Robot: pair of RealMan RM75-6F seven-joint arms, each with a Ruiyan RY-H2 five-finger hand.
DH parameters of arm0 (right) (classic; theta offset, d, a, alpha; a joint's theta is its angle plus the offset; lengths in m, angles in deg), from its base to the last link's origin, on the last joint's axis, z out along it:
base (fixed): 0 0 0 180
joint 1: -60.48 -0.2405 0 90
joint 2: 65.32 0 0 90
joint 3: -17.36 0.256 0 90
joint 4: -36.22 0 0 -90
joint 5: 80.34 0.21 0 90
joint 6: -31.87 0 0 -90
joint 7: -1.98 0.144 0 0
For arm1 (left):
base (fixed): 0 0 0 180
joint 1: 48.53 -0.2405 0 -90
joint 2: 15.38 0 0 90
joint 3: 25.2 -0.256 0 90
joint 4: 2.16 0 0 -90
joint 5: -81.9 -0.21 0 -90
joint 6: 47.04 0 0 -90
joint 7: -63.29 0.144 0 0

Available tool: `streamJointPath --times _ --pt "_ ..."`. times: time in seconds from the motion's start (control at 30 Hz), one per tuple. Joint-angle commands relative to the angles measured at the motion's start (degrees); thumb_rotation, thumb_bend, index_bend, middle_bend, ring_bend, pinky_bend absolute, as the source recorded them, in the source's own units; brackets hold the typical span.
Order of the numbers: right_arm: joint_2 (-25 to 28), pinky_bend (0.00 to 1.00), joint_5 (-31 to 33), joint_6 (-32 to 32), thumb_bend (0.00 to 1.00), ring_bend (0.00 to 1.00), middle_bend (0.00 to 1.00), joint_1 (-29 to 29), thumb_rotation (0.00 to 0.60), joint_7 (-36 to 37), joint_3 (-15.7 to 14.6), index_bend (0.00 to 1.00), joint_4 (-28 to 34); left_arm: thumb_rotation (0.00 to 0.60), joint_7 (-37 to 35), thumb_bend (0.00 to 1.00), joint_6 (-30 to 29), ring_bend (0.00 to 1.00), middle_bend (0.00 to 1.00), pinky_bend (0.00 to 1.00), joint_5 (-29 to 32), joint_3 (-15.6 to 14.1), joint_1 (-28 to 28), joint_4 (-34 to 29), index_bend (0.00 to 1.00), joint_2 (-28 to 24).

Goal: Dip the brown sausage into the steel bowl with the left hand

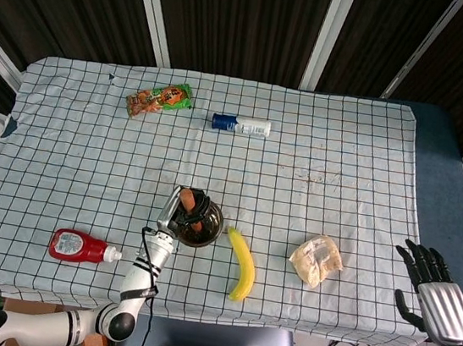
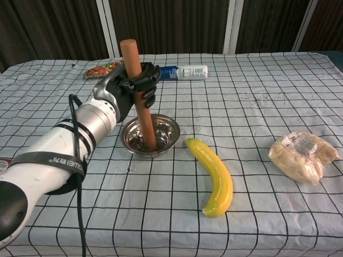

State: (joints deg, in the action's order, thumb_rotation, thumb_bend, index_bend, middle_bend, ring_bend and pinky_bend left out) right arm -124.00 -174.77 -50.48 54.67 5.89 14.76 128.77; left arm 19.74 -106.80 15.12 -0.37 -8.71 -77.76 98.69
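My left hand [image 2: 134,85] [image 1: 188,210] grips the brown sausage [image 2: 140,104] around its middle and holds it nearly upright. The sausage's lower end stands inside the steel bowl [image 2: 166,140] [image 1: 212,214], down among the dark crumbs on its bottom. In the head view the hand covers most of the bowl, and only the sausage's top [image 1: 188,193] and a bit of its lower part show. My right hand [image 1: 438,290] hangs open off the table's right edge, far from the bowl, holding nothing.
A yellow banana [image 2: 213,175] [image 1: 242,264] lies just right of the bowl. A wrapped bread bag [image 2: 301,155] is at the right, a ketchup bottle [image 1: 81,247] at the front left. A snack packet [image 1: 159,99] and a lying bottle [image 1: 241,125] are at the back.
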Motion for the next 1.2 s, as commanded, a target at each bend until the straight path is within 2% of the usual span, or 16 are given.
streamJointPath --times 0.03,0.23,0.37,0.53,0.8,1.0,1.2 --pt "-0.04 0.0 -0.12 0.03 0.46 0.0 0.0 -0.04 0.6 -0.08 -0.02 0.0 -0.03 0.6 -1.37 0.88 0.91 0.94 1.0 1.0 -0.57 -0.63 0.1 1.59 1.0 0.85" --pt "0.04 0.0 -0.06 -0.27 0.46 0.0 0.0 0.08 0.6 0.24 0.1 0.0 -0.03 0.6 -2.76 0.89 1.15 0.94 1.0 1.0 -1.54 -0.18 0.22 2.31 1.0 0.91" --pt "0.11 0.0 -0.19 -0.45 0.46 0.0 0.0 0.17 0.6 0.5 0.07 0.0 -0.16 0.6 -3.43 0.89 -0.57 0.94 1.0 1.0 -2.78 1.8 0.3 -0.08 1.0 -0.27" --pt "0.06 0.0 -0.31 -0.49 0.46 0.0 0.0 0.18 0.6 0.58 0.05 0.0 -0.25 0.6 -2.29 0.89 -1.39 0.94 1.0 1.0 -3.03 2.61 0.26 -2.47 1.0 -1.68" --pt "-0.05 0.0 -0.74 -0.4 0.46 0.0 0.0 0.13 0.6 0.3 -0.12 0.0 -0.16 0.6 -2.0 0.89 -0.1 0.94 1.0 1.0 -3.14 -0.43 0.19 0.96 1.0 -0.38" --pt "0.05 0.0 -0.56 -0.36 0.46 0.0 0.0 0.08 0.6 0.67 0.01 0.0 -0.27 0.6 -5.59 0.89 0.81 0.94 1.0 1.0 -4.77 -2.09 0.49 5.15 1.0 1.41" --pt "0.07 0.0 -0.55 -0.44 0.46 0.0 0.0 0.09 0.6 0.78 0.06 0.0 -0.31 0.6 -7.48 0.89 -0.16 0.94 1.0 1.0 -6.63 -2.17 0.7 6.02 1.0 1.7"
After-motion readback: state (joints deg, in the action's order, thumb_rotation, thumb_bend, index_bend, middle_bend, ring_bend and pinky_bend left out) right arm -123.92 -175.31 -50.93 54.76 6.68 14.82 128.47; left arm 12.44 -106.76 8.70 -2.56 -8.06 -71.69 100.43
